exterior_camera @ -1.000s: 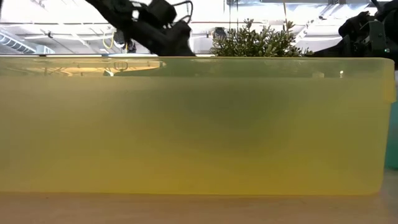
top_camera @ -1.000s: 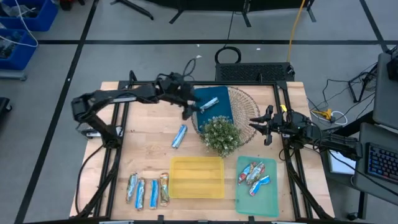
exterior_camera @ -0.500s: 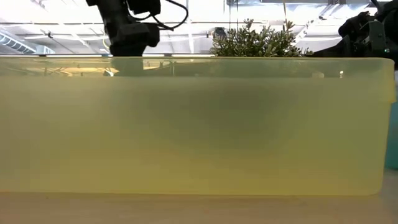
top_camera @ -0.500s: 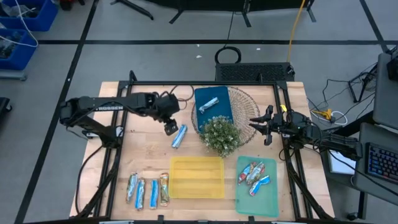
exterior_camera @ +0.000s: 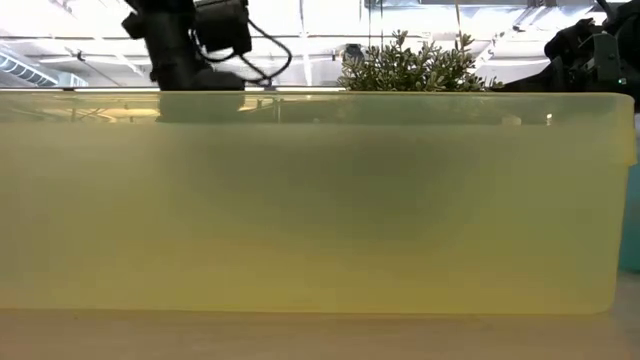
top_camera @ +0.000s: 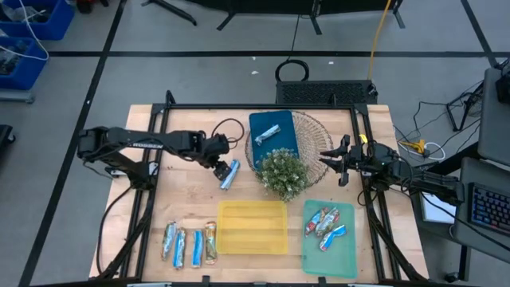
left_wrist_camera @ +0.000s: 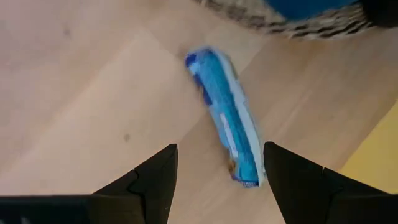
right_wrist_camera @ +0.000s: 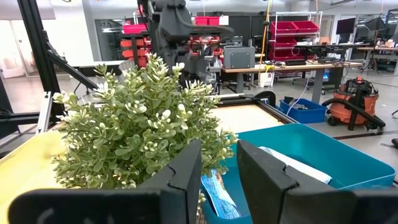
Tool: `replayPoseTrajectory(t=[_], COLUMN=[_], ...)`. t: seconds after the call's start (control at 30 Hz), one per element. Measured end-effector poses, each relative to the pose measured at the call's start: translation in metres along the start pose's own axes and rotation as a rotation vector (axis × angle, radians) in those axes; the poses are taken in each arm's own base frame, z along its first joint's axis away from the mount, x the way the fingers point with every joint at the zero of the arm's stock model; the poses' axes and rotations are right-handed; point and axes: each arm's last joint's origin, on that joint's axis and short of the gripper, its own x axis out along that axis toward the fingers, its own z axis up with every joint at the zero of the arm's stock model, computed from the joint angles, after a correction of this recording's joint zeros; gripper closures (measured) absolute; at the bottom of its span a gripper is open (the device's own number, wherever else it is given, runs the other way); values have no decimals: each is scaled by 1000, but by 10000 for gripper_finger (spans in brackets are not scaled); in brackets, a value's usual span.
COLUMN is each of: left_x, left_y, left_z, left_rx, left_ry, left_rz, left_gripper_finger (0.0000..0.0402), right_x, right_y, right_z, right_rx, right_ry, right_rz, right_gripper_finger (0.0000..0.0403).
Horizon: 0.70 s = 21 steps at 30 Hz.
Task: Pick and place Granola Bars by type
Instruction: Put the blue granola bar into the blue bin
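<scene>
Wooden table, frame centre | left gripper open over blue bar | right gripper empty, ajar, right edge | workshop shelves behind

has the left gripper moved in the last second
Yes. In the high view the left gripper has swung from over the blue tray toward the table's front, and now hangs open over the loose blue bar beside the plant.

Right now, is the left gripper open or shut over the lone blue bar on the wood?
Open: the left gripper shows its dark fingers spread, with the blue-wrapped granola bar lying flat between them, unheld.
</scene>
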Motion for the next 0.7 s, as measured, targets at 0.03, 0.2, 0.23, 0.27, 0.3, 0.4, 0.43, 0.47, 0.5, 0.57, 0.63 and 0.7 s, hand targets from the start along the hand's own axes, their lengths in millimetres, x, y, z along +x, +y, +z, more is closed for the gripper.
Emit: replayPoseTrajectory(t=[0.03, 0.2, 0.23, 0.27, 0.3, 0.4, 0.43, 0.47, 0.5, 0.57, 0.63, 0.7], left_x=[4, 18, 20, 21, 22, 26, 27, 28, 29, 31, 31, 31], left_y=[1, 3, 4, 4, 4, 6, 6, 6, 6, 7, 6, 4], left_z=[-1, -7, -8, -8, -9, -11, -11, -11, -12, -14, -14, -15], left_rx=[-19, -47, -48, -52, -56, -70, -74, -77, -80, -78, -76, -71], left_ry=[-4, -34, -39, -45, -49, -56, -65, -73, -78, -74, -73, -74], left_rz=[-17, -69, -77, -84, -87, -93, -100, -107, -112, -110, -112, -115], left_gripper_finger=[160, 160, 160, 160, 160, 160, 160, 160, 160, 160, 160, 160], right_x=[0, 0, 0, 0, 0, 0, 0, 0, 0, 0, 0, 0], right_y=[0, 0, 0, 0, 0, 0, 0, 0, 0, 0, 0, 0], right_z=[0, 0, 0, 0, 0, 0, 0, 0, 0, 0, 0, 0], right_rx=[0, 0, 0, 0, 0, 0, 0, 0, 0, 0, 0, 0], right_ry=[0, 0, 0, 0, 0, 0, 0, 0, 0, 0, 0, 0], right_rz=[0, 0, 0, 0, 0, 0, 0, 0, 0, 0, 0, 0], right_gripper_finger=[309, 309, 309, 309, 309, 309, 309, 309, 309, 309, 309, 309])
